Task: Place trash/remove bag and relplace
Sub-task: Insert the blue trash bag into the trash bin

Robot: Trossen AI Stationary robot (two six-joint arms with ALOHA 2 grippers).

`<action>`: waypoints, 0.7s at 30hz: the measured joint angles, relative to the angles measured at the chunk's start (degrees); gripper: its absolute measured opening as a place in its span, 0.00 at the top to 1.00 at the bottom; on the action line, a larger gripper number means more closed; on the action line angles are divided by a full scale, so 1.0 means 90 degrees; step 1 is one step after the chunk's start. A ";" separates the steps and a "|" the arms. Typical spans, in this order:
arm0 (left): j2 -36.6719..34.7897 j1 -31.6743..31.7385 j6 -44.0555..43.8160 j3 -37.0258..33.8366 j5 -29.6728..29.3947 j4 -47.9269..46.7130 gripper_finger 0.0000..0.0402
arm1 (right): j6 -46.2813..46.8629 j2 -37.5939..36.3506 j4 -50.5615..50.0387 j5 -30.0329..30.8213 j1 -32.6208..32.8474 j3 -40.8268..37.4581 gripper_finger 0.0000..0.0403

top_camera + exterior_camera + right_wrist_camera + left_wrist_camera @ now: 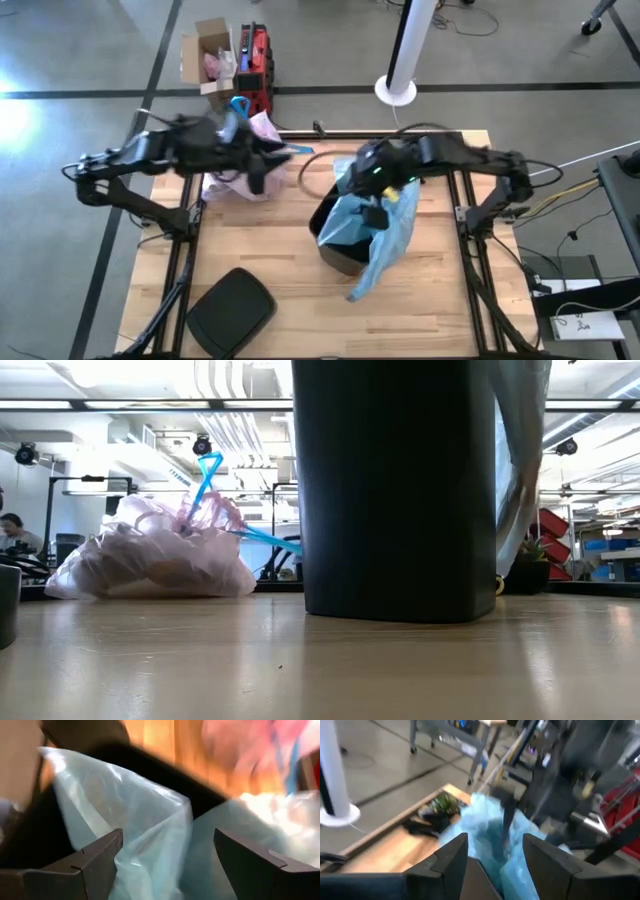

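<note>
i'm on the replace step: the full pink bag (248,160) is already out, sitting on the table under my left gripper (492,852), whose jaws stand apart and empty. my right gripper (167,852) hangs over the black bin (338,245) with its jaws spread wide, holding nothing; the fresh light blue liner (150,820) lies just ahead of them, draped over the bin's rim. next, i reckon, i must pinch the liner's edge and stretch it round the rim.
</note>
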 joint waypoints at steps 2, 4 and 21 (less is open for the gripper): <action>-0.0285 -0.0022 0.0062 0.0002 -0.0235 -0.0231 0.57 | 0.0369 0.0223 -0.0235 0.0052 0.0076 -0.0121 0.28; -0.0541 -0.0026 0.0118 0.0002 -0.0384 -0.0534 0.58 | 0.0675 0.0408 -0.0400 0.0130 0.0147 -0.0224 0.29; -0.1623 -0.0043 0.0823 -0.0825 -0.0202 -0.1217 0.56 | 0.1613 0.1231 -0.0329 0.0542 0.0450 -0.1103 0.24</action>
